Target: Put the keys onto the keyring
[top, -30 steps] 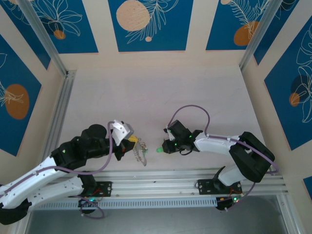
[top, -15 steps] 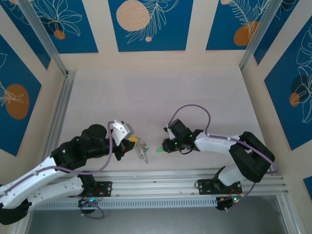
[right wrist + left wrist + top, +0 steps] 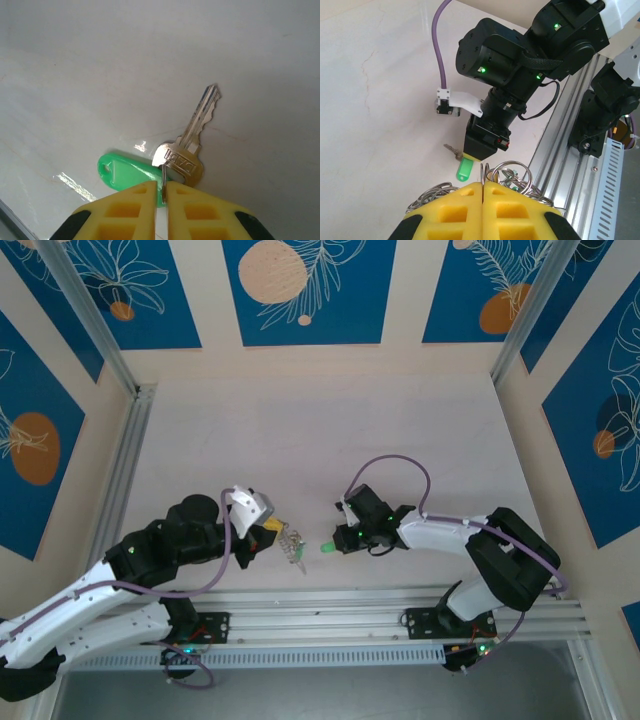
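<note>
Key [image 3: 192,145] head carries stamped letters, not legible; plain green tag [image 3: 127,176] beside it. Right gripper [image 3: 161,190], pads slightly apart, closes on the key's small ring at lower centre. Left gripper [image 3: 483,186] is clamped on the keyring [image 3: 512,175], bottom centre. Pale, scuffed table [image 3: 300,430]; blue floral wall panels [image 3: 300,290] along the top.

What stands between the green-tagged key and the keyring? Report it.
Nothing visible. The right pincer closes on the key with its green tag, the left pincer grips the keyring, and a gap of bare table lies between them.
</note>
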Controlling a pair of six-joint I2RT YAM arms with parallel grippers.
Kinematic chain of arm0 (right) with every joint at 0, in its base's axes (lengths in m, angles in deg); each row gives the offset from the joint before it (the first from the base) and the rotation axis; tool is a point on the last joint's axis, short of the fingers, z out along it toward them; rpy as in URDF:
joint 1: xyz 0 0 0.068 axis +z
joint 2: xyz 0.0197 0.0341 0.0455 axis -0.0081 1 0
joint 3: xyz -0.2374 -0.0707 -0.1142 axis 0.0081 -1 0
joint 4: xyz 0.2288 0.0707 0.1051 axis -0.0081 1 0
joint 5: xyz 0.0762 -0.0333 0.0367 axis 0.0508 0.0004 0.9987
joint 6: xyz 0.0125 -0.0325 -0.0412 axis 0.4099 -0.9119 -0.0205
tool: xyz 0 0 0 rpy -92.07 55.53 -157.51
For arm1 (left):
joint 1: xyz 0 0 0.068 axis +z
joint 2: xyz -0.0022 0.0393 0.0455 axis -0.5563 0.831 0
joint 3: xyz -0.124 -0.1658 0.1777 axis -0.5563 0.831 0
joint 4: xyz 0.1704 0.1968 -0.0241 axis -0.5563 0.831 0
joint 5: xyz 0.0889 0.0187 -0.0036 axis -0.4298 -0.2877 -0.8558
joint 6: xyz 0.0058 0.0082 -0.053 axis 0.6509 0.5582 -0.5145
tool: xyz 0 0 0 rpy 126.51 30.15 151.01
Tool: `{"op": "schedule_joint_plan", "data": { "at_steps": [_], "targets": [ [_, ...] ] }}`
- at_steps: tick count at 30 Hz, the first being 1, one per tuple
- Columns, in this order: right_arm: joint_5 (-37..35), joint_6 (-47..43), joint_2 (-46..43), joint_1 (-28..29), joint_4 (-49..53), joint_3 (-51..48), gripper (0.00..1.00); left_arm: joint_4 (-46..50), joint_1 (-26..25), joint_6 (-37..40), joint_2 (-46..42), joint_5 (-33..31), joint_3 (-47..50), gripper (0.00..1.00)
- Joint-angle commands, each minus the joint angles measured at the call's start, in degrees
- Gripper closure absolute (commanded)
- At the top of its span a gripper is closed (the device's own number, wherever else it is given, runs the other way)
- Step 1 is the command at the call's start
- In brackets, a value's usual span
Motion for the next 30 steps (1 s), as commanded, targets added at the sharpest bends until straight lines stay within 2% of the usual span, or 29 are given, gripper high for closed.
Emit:
{"op": "schedule_joint_plan", "data": {
  "at_steps": [1, 5, 8, 17, 20, 25, 30],
  "targets": [
    [1.9, -0.5, 0.5, -0.4, -0.2, 0.7, 0.93, -2.6, 0.7, 0.1, -0.2, 1.3, -1.1, 1.00],
    [2.1, -1.0, -0.8, -0.2, -0.3, 0.2, 0.99, -2.5, 0.8, 0.2, -0.2, 1.2, -1.1, 1.00],
    [1.8, -2.5, -5.2, 1.2, 0.6, -0.8, 1.00, -2.3, 0.9, 0.5, 0.0, 0.8, -1.2, 1.00],
    [3.2, -7.2, -32.8, 8.2, 12.6, 0.9, 1.00, -0.5, 1.0, 3.9, 1.9, -1.4, -3.5, 1.00],
    [4.8, -7.4, -39.1, 9.7, 17.2, 3.8, 1.00, 0.8, 1.0, 5.9, 3.3, -2.8, -4.9, 1.00],
    [6.4, -7.7, -41.7, 13.6, 23.0, 9.5, 1.00, 1.9, 0.9, 8.5, 4.8, -4.0, -6.6, 1.00],
    [9.0, -6.6, -40.4, 17.8, 19.8, 12.2, 1.00, 3.1, 0.8, 12.0, 6.0, -3.5, -8.1, 1.00]
  ]
}}
